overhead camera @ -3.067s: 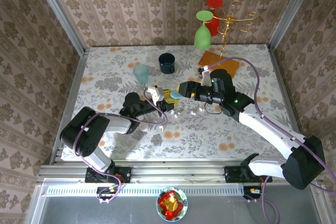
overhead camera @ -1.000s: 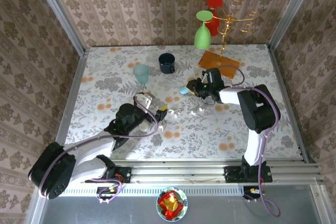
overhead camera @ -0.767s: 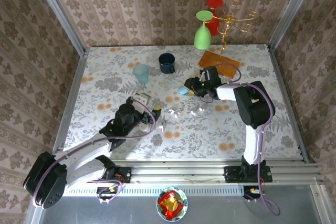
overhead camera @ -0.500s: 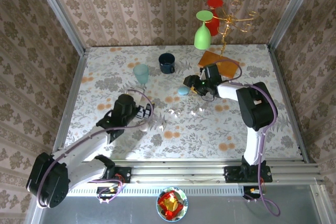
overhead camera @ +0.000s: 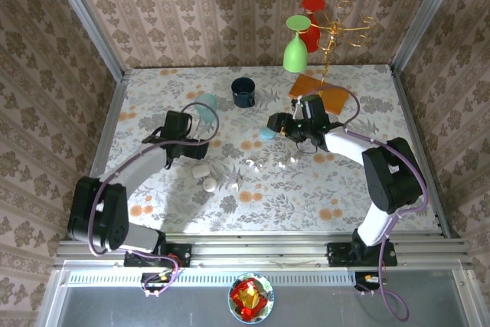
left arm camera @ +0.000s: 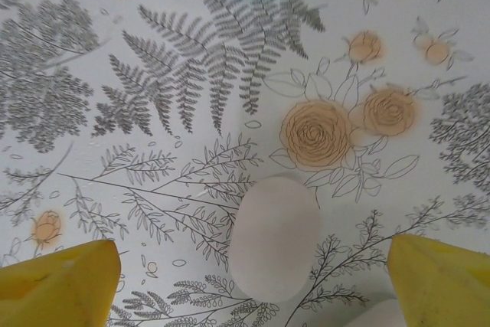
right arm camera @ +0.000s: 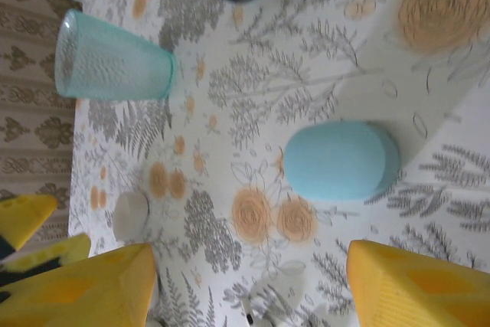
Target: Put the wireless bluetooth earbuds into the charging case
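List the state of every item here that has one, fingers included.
left fingers: open, holding nothing
right fingers: open, holding nothing
white case: shut, lying on the table
blue case: shut, lying on the table
earbuds: loose on the table, outside any case
teal glass: upright
green wine glass: hanging upside down

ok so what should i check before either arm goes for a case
1. left gripper open and empty: ok
2. right gripper open and empty: ok
3. white case lined up under left gripper: ok
4. blue case ahead of right gripper: ok
5. a case lid open: not ok, both look shut
6. earbuds pose on table: cannot tell, too small
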Available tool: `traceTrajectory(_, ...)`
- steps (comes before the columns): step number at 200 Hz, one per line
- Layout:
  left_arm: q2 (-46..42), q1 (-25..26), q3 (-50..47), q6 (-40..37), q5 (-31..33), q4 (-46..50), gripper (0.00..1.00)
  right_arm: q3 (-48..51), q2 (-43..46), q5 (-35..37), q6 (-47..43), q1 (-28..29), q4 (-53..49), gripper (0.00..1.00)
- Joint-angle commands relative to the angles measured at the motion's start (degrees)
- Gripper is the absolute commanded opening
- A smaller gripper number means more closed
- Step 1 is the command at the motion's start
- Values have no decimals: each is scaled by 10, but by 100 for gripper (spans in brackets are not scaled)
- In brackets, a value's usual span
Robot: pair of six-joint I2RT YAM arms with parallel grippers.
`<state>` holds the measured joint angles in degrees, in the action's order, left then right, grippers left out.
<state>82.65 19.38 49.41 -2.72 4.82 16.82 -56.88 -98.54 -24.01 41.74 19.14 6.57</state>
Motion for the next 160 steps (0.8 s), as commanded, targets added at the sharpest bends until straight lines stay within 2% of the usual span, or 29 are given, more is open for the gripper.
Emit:
traceTrajectory(1, 34, -7, 38, -44, -34, 52, 87, 18, 32, 7, -14, 1, -16, 68)
traceTrajectory(18, 67, -8, 57, -53, -47, 63, 82, 29, 47, 13, -14, 1, -17, 68)
traceTrajectory(89, 160, -16, 100, -60, -40, 103, 73, 69, 126, 76, -40, 1, -72, 69)
traceTrajectory(160, 177, -14, 111, -66, -48, 108, 45, 94, 181, 111, -45, 1, -101, 69)
